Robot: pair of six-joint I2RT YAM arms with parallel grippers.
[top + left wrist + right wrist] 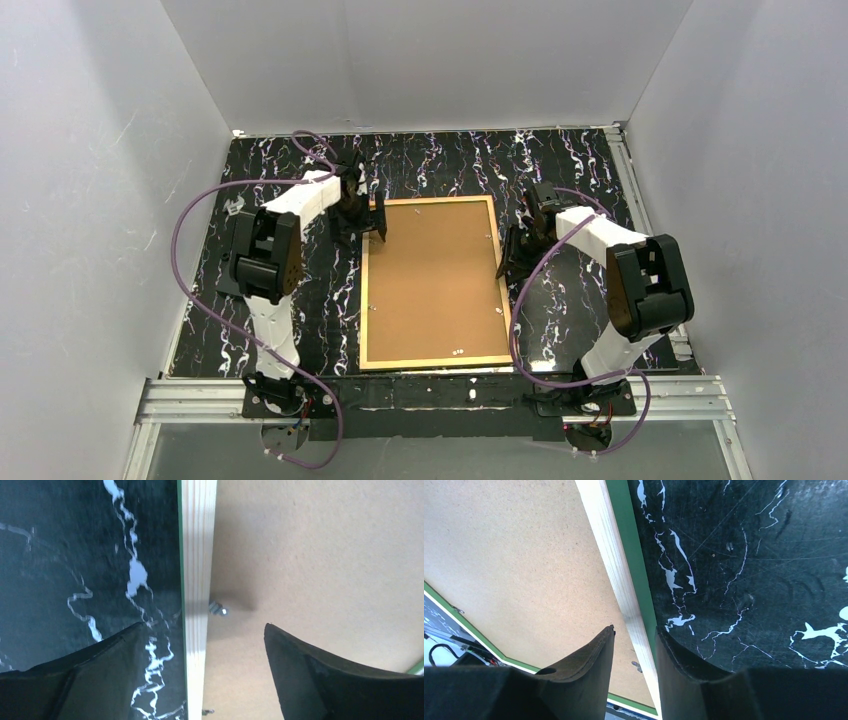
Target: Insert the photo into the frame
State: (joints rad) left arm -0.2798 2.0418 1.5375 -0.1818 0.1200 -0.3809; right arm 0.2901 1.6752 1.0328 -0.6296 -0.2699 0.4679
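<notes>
With the right hand (635, 629) seemingly clenched on the thin green wood-backed picture frame (611, 555), centre the released left hand (203, 625) astride it before closing.

A black desk (440, 160) veined with white spreads beneath the left hand (372, 228) and the right hand (510, 262). Plain white walls close it in: a back wall (430, 60) beyond the hands, a left wall (90, 200) outward of the left hand, and a right wall (770, 180) outward of the right. Behind the hands, a metal rail (190, 400) edges the desk. The light is even and soft.
</notes>
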